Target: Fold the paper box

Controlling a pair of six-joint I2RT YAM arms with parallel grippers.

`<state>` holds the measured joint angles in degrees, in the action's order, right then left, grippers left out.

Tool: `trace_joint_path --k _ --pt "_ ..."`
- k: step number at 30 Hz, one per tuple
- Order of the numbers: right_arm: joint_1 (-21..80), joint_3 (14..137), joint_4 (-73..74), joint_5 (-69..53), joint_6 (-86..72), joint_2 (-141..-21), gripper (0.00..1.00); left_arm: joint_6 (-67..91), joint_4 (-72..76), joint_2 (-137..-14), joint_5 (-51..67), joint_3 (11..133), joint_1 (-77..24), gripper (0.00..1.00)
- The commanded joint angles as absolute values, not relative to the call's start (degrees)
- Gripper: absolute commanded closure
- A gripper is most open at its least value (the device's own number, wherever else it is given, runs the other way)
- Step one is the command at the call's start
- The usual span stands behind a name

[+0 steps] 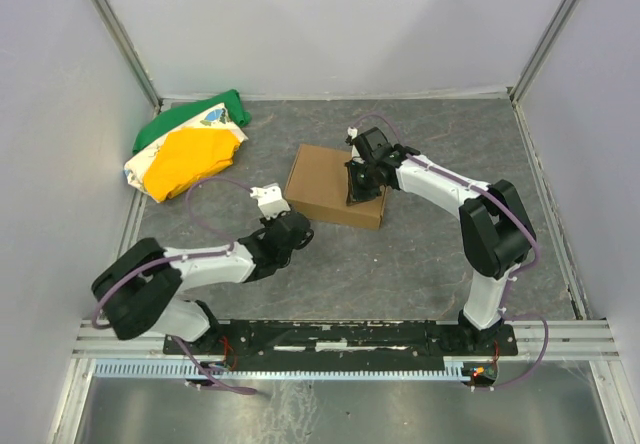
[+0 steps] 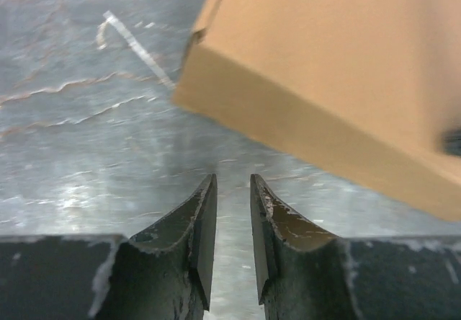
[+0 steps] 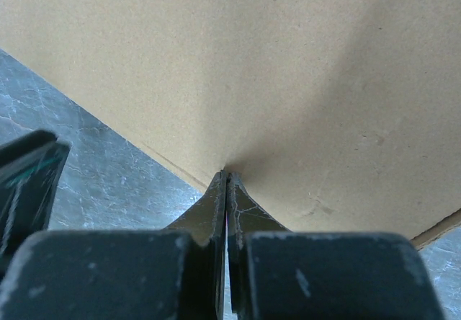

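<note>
The paper box [image 1: 325,179] lies closed on the grey table, a plain brown shallow rectangle. My right gripper [image 1: 358,192] stands over its right half, pointing down. In the right wrist view that gripper [image 3: 226,176] is shut, with its tips against the box's top [image 3: 252,60] and nothing between them. My left gripper [image 1: 298,230] sits low at the box's near left corner. In the left wrist view it [image 2: 233,183] is open by a narrow gap with only table showing between its fingers, and the box's corner [image 2: 324,68] is just ahead and slightly to the left, not touching.
A green, yellow and white cloth bundle [image 1: 190,149] lies at the back left by the wall. Pale walls close in the table on three sides. A metal rail [image 1: 350,339] with the arm bases runs along the near edge.
</note>
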<state>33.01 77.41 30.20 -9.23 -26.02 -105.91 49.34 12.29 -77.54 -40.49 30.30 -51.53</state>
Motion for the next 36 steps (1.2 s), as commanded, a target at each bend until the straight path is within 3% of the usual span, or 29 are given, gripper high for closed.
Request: trace_joint_path --k 1,6,12,20,26,29,31,32,33,34,35,36 --pt "33.37 76.82 35.45 -8.92 -24.6 -108.35 0.98 52.13 2.54 -83.8 -41.88 35.19 -49.25 0.69" --pt "33.37 74.99 34.64 -8.69 -24.44 -108.08 0.98 53.29 -2.63 -88.08 -42.1 37.96 -48.81 0.71" --pt "33.36 73.45 33.63 -9.91 -24.68 -108.13 0.98 50.59 2.88 -92.36 -41.58 38.63 -47.32 0.7" --pt "33.39 71.37 33.25 -9.88 -24.38 -107.5 0.98 47.51 3.82 -105.78 -41.43 51.31 -45.56 0.68" --pt "33.37 71.29 33.27 -9.93 -24.15 -107.06 0.99 51.19 4.14 -102.44 -40.77 47.89 -45.92 0.67" --pt "33.38 71.93 33.38 -10.11 -24.21 -106.77 0.99 51.71 3.87 -95.92 -39.47 43.55 -46.13 0.6" --pt "33.39 72.14 33.08 -9.88 -24.4 -105.41 0.98 51.25 2.58 -90.96 -38.42 42.07 -46.59 0.48" --pt "33.41 72.35 33.12 -9.05 -24.44 -104.75 0.94 50.34 1.9 -88.44 -38.33 41.68 -47.11 0.39" --pt "33.38 72.38 33.09 -8.1 -24.45 -102.95 0.7 49.03 0.7 -85.81 -38.4 41.65 -47.56 0.17" --pt "33.4 72.37 32.99 -6.57 -24.59 -101.21 0.26 47.83 -1.36 -83.49 -38.41 41.91 -47.76 0.01" --pt "33.44 72.33 32.84 -5.2 -24.66 -99.31 0.01 46.54 -3.04 -80.92 -38.46 42.37 -47.86 0.01" --pt "33.4 72.29 32.67 -3.75 -24.65 -97.26 0.01 45.31 -5.03 -78.4 -38.56 42.94 -47.9 0.01"
